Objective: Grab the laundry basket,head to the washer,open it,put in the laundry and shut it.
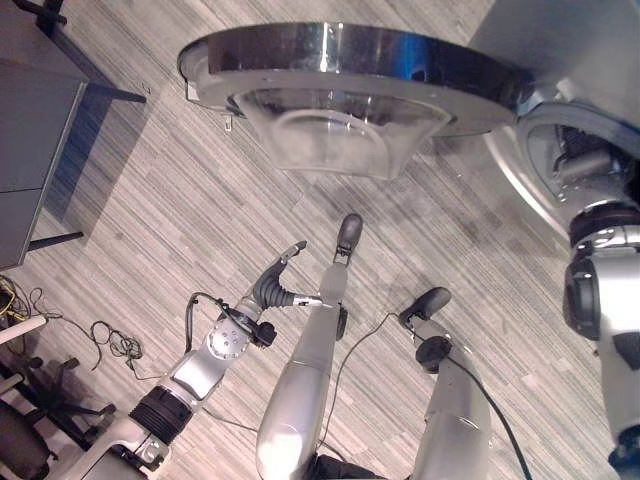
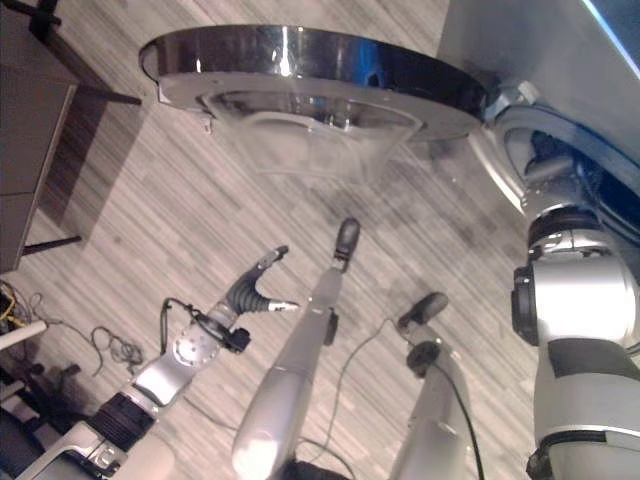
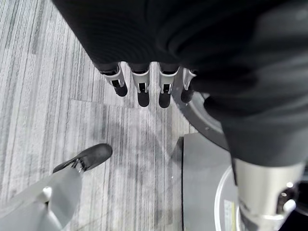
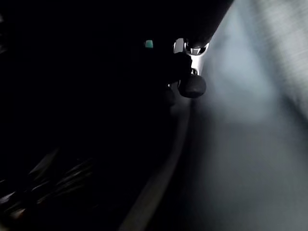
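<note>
Left hand (image 1: 275,285) low, washer door (image 1: 350,75) swung open

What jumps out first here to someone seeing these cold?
The washer door swung wide open, its chrome ring and clear glass bowl spanning the top of the eye views above the striped grey floor. At right, the right arm reaches into the washer opening. The left robot hand hangs over the floor, fingers relaxed, holding nothing.
</note>
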Robot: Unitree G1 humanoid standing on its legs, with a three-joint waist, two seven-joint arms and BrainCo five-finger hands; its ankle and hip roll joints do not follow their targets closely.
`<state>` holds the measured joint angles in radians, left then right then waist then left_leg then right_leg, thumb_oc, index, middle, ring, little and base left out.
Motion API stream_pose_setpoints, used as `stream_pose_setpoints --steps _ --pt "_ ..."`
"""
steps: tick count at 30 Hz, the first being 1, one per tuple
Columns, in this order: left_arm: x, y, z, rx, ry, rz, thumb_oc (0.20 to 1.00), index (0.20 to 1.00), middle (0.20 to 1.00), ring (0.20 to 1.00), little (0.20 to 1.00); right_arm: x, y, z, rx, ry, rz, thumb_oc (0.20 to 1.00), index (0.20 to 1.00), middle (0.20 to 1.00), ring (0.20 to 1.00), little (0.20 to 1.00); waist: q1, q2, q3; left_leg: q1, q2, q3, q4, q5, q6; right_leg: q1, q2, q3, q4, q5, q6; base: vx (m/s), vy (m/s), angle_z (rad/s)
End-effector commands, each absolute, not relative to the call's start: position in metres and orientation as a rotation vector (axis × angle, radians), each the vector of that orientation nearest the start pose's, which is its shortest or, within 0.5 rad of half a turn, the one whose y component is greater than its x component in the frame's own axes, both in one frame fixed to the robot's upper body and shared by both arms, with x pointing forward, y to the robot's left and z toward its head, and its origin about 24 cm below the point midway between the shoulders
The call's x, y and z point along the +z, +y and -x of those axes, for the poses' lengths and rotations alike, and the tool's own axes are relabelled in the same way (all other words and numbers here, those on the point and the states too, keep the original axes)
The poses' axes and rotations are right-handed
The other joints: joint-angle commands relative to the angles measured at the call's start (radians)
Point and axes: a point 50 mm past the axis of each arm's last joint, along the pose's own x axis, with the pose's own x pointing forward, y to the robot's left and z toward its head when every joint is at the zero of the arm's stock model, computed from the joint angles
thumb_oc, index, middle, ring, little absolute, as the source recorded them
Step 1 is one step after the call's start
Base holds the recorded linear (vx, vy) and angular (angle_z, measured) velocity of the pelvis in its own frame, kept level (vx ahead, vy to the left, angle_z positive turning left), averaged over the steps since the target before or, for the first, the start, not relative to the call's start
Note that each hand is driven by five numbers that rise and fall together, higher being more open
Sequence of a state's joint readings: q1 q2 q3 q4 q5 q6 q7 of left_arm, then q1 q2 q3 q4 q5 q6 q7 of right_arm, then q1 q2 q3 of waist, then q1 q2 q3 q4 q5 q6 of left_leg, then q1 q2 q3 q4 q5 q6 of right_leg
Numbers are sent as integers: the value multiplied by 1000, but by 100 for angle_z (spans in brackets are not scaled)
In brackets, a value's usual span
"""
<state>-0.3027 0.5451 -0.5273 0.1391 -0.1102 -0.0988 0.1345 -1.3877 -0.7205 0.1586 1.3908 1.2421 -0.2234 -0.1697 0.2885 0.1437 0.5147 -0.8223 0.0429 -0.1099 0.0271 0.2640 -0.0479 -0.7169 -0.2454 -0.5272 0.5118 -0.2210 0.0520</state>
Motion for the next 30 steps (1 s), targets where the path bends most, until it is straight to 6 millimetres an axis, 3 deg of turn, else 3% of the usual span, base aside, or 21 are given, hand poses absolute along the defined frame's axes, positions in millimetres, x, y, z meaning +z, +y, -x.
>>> stream_pose_setpoints --steps 1,2,7,8,11,15,17,18,20,21,23,24,25,27,28,29,30 --pt "51 138 -277 -365 -88 -488 1000 1000 1000 1000 1000 379 -378 -326 -634 -822 -736 200 200 200 200 200 -20 -45 -4 71 -57 104 -46 -107 10 197 90 35 -264 23 18 44 14 4" --pt "49 140 -275 -367 -79 -486 1000 1000 1000 1000 1000 388 -392 -310 -687 -878 -744 200 200 200 200 200 -24 -47 -8 72 -59 100 -45 -107 10 203 90 32 -267 22 19 29 4 4" --pt "50 139 -276 -372 -84 -484 1000 1000 1000 1000 1000 390 -393 -307 -693 -883 -742 200 200 200 200 200 -22 -42 -6 72 -60 98 -45 -107 9 205 91 29 -269 22 19 21 3 2" --pt "41 153 -268 -361 -49 -536 1000 1000 1000 1000 1000 371 -447 -263 -1095 -644 -305 1000 1000 1000 1000 1000 -28 -56 -23 75 -70 93 -63 -108 6 203 83 27 -265 10 22 74 35 2" --pt "46 149 -271 -352 -72 -492 1000 1000 1000 1000 1000 347 -448 -276 -1053 -488 -270 1000 1000 1000 1000 1000 -37 -36 -15 69 -67 103 -80 -97 11 192 83 27 -276 20 21 31 28 16" --pt "51 146 -273 -344 -93 -445 1000 1000 1000 1000 1000 290 -434 -307 -957 -316 -296 1000 1000 1000 1000 1000 -36 -24 -6 71 -71 113 -76 -103 18 193 81 38 -282 26 21 10 32 -2" --pt "50 147 -272 -343 -86 -450 1000 1000 1000 1000 1000 286 -434 -308 -956 -310 -299 1000 1000 1000 1000 1000 -35 -31 -10 72 -71 114 -74 -104 19 193 81 39 -281 26 21 0 34 -6" --pt "48 147 -274 -329 -75 -425 1000 1000 1000 1000 1000 247 -409 -335 -850 -207 -283 1000 1000 1000 1000 1000 -42 -27 -1 74 -69 125 -55 -116 26 195 79 50 -280 28 19 -6 72 -6" --pt "45 147 -274 -330 -66 -422 1000 1000 1000 1000 1000 232 -399 -343 -820 -178 -293 1000 1000 1000 1000 1000 -42 -30 -1 76 -69 127 -45 -123 30 198 78 52 -278 29 19 -6 54 -17" --pt "45 143 -276 -329 -66 -415 1000 1000 1000 1000 1000 207 -378 -356 -762 -141 -310 1000 1000 1000 1000 1000 -45 -29 2 80 -70 128 -29 -132 35 206 75 54 -277 33 20 -7 27 -24" --pt "43 141 -276 -330 -59 -405 1000 1000 1000 1000 1000 183 -355 -367 -694 -102 -307 1000 1000 1000 1000 1000 -47 -27 4 86 -70 130 -17 -138 40 212 74 55 -274 35 20 -11 28 -14" --pt "42 142 -276 -329 -55 -406 1000 1000 1000 1000 1000 181 -354 -367 -693 -99 -306 1000 1000 1000 1000 1000 -48 -29 3 87 -70 130 -16 -140 40 214 74 55 -274 35 20 -24 36 -11" --pt "38 142 -276 -319 -44 -406 1000 1000 1000 1000 1000 155 -327 -376 -620 -58 -303 1000 1000 1000 1000 1000 -52 -31 4 100 -69 133 -11 -143 43 231 74 57 -279 41 21 -28 33 -10" --pt "36 139 -278 -320 -36 -406 1000 1000 1000 1000 1000 125 -301 -379 -556 0 -329 1000 1000 1000 1000 1000 -57 -32 3 114 -67 138 -10 -145 45 249 75 59 -288 48 22 -19 22 -3" --pt "35 140 -277 -319 -33 -408 1000 1000 1000 1000 1000 123 -300 -379 -556 2 -330 1000 1000 1000 1000 1000 -58 -34 2 117 -67 138 -10 -145 45 252 76 60 -290 49 22 0 0 0" --pt "31 139 -277 -317 -19 -407 1000 1000 1000 1000 1000 109 -287 -379 -526 31 -331 1000 1000 1000 1000 1000 -61 -36 1 126 -67 141 -11 -145 45 262 77 61 -295 53 23 -46 26 -3" --pt "25 141 -277 -304 7 -407 1000 1000 1000 1000 1000 74 -257 -374 -434 113 -278 1000 1000 1000 1000 1000 -70 -45 -4 148 -59 147 -13 -144 44 286 82 66 -311 63 25 -56 33 -3"
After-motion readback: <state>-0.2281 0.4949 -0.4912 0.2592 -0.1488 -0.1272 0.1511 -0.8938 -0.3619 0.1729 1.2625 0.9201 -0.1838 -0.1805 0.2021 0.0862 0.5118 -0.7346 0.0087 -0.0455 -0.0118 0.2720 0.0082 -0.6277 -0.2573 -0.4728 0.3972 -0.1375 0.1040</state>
